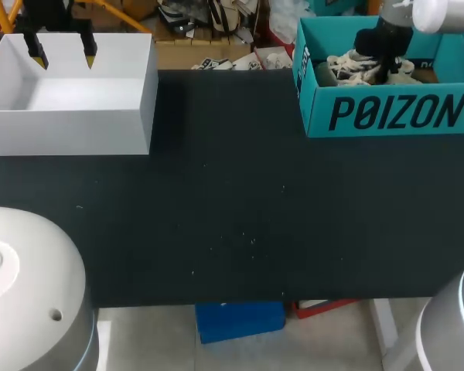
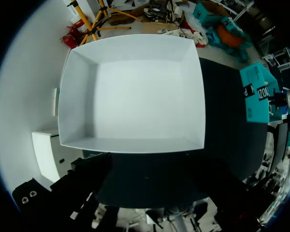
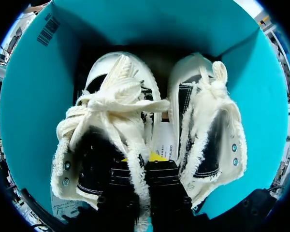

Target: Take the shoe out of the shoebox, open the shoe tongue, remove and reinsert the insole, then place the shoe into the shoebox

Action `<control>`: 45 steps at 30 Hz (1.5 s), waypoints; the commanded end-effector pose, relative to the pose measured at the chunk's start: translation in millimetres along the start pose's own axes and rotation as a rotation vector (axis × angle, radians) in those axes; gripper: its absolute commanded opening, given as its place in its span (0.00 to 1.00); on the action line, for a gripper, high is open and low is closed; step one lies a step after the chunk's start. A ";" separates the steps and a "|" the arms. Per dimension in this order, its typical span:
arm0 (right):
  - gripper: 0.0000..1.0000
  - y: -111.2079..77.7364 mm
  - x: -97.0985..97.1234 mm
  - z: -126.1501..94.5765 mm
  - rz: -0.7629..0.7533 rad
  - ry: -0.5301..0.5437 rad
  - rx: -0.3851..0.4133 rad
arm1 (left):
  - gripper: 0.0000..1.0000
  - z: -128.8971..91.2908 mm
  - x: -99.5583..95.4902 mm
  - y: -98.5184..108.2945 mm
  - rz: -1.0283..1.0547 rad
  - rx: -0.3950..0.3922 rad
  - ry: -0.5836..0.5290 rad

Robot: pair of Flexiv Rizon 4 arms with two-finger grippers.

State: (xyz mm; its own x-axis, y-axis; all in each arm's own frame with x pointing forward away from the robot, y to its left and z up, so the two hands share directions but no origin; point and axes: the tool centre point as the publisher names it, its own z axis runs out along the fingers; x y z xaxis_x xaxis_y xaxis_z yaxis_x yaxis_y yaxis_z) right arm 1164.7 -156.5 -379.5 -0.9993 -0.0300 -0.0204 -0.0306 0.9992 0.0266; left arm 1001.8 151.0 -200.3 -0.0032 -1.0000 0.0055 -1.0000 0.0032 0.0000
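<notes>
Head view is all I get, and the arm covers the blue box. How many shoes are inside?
Observer: Two shoes, side by side, toes pointing away from the right gripper.
Operator: What do they look like?
Observer: Black, with fluffy cream edges and thick cream laces.
Operator: Is anything under them?
Observer: Yes, printed paper shows in the gap between them.
</notes>
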 end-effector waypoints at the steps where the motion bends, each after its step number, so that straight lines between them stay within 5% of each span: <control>1: 0.00 -1.2 3.3 -33.9 -0.006 0.003 0.014 | 1.00 -0.4 0.6 0.5 -0.002 -0.002 -0.004; 12: 0.00 0.7 2.6 -99.7 -0.016 -0.004 0.049 | 1.00 -0.4 0.6 0.5 -0.002 -0.002 -0.004; 23: 0.00 29.0 17.7 -168.6 0.032 -0.015 0.101 | 1.00 -0.4 0.6 0.5 -0.002 -0.002 -0.004; 34: 0.00 83.2 72.0 -212.6 0.113 -0.017 0.157 | 1.00 -0.4 0.6 0.5 -0.002 -0.002 -0.004; 45: 0.00 163.6 144.6 -206.0 0.141 -0.078 0.148 | 1.00 -0.4 0.6 0.5 -0.002 -0.002 -0.004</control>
State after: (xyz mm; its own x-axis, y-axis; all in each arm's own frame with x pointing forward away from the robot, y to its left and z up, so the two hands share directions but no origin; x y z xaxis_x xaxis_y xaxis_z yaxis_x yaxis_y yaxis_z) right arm 1054.3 -19.7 -168.0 -0.9931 0.1164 -0.0124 0.1170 0.9876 -0.1046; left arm 1001.8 151.0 -200.3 -0.0032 -1.0000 0.0055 -1.0000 0.0032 -0.0001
